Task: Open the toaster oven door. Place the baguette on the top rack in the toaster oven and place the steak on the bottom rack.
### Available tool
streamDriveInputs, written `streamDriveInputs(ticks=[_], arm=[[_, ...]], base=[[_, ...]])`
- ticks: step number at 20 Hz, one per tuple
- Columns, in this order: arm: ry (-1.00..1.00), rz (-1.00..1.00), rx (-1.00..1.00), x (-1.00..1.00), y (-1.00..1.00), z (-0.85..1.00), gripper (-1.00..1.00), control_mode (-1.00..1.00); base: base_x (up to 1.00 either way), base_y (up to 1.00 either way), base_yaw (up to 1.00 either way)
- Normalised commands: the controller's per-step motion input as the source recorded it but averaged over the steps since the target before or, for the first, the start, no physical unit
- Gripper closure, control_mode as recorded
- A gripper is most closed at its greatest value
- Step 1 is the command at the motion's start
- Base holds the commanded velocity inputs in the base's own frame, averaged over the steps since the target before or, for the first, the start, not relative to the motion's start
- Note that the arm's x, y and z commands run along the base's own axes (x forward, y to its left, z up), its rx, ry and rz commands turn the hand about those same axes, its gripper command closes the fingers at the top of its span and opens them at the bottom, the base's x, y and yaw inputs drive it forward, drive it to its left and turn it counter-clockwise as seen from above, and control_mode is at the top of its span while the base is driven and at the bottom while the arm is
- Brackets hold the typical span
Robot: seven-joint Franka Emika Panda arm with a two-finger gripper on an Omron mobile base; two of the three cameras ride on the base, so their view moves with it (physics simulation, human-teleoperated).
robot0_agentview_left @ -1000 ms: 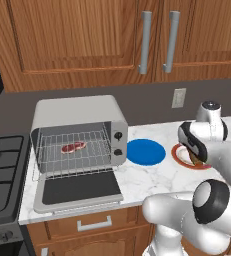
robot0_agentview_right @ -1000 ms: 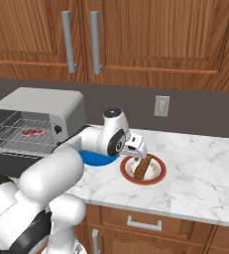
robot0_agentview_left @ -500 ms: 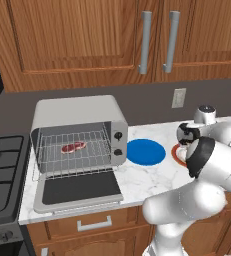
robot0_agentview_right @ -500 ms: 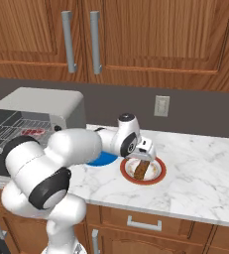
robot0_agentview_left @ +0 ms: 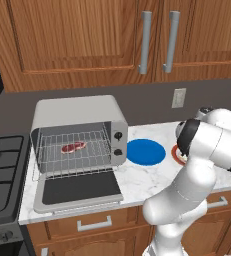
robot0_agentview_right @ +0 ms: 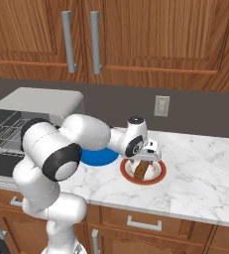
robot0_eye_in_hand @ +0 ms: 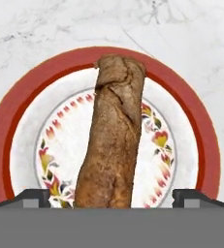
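Jaws spread wide, holding nothing, straddle the baguette point(robot0_eye_in_hand: 114, 135) lying on the red-rimmed plate point(robot0_eye_in_hand: 16, 116)

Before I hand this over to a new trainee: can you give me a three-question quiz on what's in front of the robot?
1. True or false: the oven door is closed.
2. Where is the steak? A) blue plate B) on a rack in the oven C) stove
3. What does the baguette lie on?

Key:
1. False; it is folded down.
2. B.
3. The red-rimmed plate, between the fingertips of the open gripper.
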Motion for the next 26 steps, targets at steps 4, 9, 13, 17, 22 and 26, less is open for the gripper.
streamDriveInputs(ticks=[4, 9, 13, 17, 22, 26], arm=[[0.00, 0.02, 0.04, 0.22, -0.03, -0.34, -1.00, -1.00], [0.00, 0.00, 0.11, 0.17, 0.00, -0.28, -1.00, -1.00], [0.00, 0.00, 0.08, 0.12, -0.04, -0.32, -1.00, -1.00], [0.00, 0.00, 0.03, 0.12, -0.10, -0.30, -1.00, -1.00], [0.00, -0.01, 0.00, 0.12, -0.05, -0.25, 1.00, -1.00], [0.00, -0.01, 0.00, 0.01, -0.03, -0.17, 1.00, -1.00]], base=[[0.00, 0.00, 0.00], [0.00, 0.00, 0.00], [0.00, 0.00, 0.00], [0.00, 0.00, 0.00], [0.00, 0.00, 0.00], [0.00, 0.00, 0.00]])
